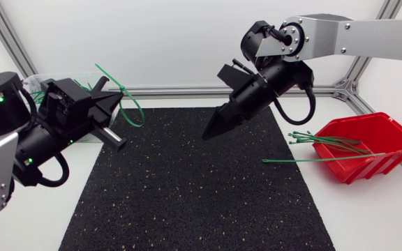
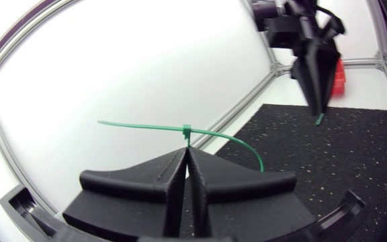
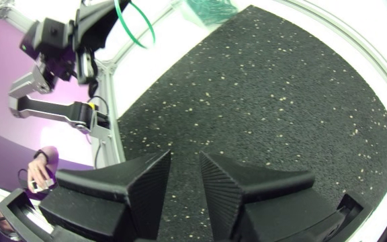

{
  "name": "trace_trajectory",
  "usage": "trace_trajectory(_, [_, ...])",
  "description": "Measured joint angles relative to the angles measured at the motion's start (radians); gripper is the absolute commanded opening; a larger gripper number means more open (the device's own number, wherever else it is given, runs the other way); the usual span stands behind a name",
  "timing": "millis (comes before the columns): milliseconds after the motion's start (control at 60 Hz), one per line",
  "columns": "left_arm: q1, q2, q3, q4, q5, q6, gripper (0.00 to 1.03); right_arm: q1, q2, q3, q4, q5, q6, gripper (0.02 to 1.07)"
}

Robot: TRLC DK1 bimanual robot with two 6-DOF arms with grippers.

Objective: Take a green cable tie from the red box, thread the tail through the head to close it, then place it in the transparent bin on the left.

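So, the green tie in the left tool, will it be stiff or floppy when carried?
Probably springy, not limp: the green tie holds a smooth arc and its tail juts out straight. Likely very light, being so thin. It may twist, since the left tool pinches it only near the head.

Box (image 1: 389,139) sat right of mat (image 1: 187,188); bin (image 1: 82,77), left gripper (image 1: 107,101) off mat's rear-left corner; right gripper (image 1: 211,131) hung over mat's rear.

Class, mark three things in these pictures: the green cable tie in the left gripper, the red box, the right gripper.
green cable tie (image 2: 187,129), left wrist view, its head.
red box (image 1: 379,166), head view, front wall.
right gripper (image 3: 185,154), right wrist view, midway between fingertips.
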Motion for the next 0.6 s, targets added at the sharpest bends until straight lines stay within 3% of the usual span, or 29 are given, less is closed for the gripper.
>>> trace_trajectory(167, [0.194,0.134,0.150,0.002,0.019,-0.075,0.04,-0.001,-0.069,-0.085,0.127,0.190,0.042,0.74])
trace_trajectory(267, [0.289,0.207,0.243,-0.022,0.020,-0.114,0.04,-0.005,-0.111,-0.118,0.163,0.273,0.053,0.96])
trace_trajectory(300, [0.321,0.231,0.280,-0.037,0.019,-0.130,0.04,-0.008,-0.124,-0.129,0.170,0.297,0.058,0.99])
trace_trajectory(600, [0.539,0.434,0.619,-0.188,0.009,-0.277,0.04,-0.052,-0.250,-0.253,0.306,0.437,0.068,1.02])
